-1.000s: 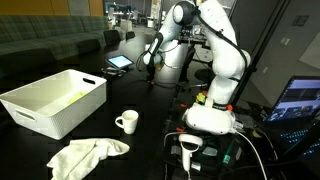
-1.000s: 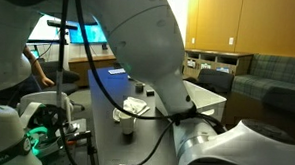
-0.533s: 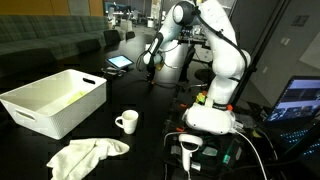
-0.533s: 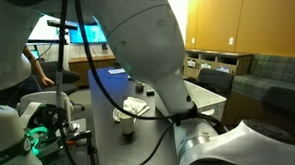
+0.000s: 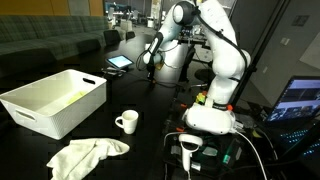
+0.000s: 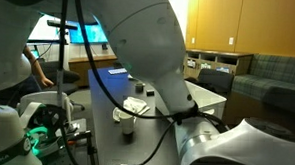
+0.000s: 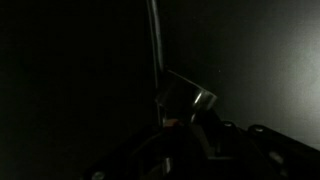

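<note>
In an exterior view my gripper point(image 5: 150, 62) hangs low over the far end of the dark table point(image 5: 150, 110), next to a tablet point(image 5: 120, 62). Its dark fingers reach down close to the tabletop. The wrist view is very dark: a thin upright rod point(image 7: 153, 50) meets a shiny cup-like object point(image 7: 190, 100) right at my gripper point(image 7: 185, 135). The fingers are only dark shapes around it, and I cannot make out how the jaws stand or whether they touch it. In an exterior view the gripper is outside the picture.
A white bin point(image 5: 55, 100) stands on the near part of the table, with a white mug point(image 5: 127, 122) and a crumpled pale cloth point(image 5: 88, 155) in front of it. The robot base point(image 5: 210, 115) and a lit screen point(image 5: 300, 100) are beside them. A small dark cup point(image 6: 128, 132) stands near the table edge.
</note>
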You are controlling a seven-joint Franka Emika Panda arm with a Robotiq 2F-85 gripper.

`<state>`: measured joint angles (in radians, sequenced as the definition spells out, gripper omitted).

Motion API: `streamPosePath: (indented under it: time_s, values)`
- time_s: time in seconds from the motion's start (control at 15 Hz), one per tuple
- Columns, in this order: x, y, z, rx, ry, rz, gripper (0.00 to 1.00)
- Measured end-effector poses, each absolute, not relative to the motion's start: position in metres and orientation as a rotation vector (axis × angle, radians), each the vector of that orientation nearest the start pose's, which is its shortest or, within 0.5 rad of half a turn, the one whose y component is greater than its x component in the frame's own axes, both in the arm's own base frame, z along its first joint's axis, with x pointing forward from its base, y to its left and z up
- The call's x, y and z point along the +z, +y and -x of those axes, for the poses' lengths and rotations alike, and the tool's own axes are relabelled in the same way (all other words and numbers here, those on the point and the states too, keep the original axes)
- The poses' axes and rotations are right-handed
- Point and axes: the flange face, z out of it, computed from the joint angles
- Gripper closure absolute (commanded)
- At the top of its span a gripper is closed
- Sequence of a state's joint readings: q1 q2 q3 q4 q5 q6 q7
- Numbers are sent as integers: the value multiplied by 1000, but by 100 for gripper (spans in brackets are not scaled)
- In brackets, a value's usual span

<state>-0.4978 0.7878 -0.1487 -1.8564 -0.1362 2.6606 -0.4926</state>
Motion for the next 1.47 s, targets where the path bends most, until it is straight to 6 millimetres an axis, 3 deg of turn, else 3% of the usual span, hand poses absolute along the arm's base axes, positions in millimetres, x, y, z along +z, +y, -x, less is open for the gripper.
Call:
streamPosePath:
  time_s: [0.2, 0.67, 0.87, 1.13, 1.47]
  values:
    - [102, -375, -506, 135, -28, 3304, 98]
    - [102, -374, -505, 195, -80, 3325, 97]
    - [102, -365, -509, 198, -154, 3319, 97]
    - [122, -327, -532, 154, -400, 3295, 97]
    - [163, -259, -572, 83, -810, 3256, 97]
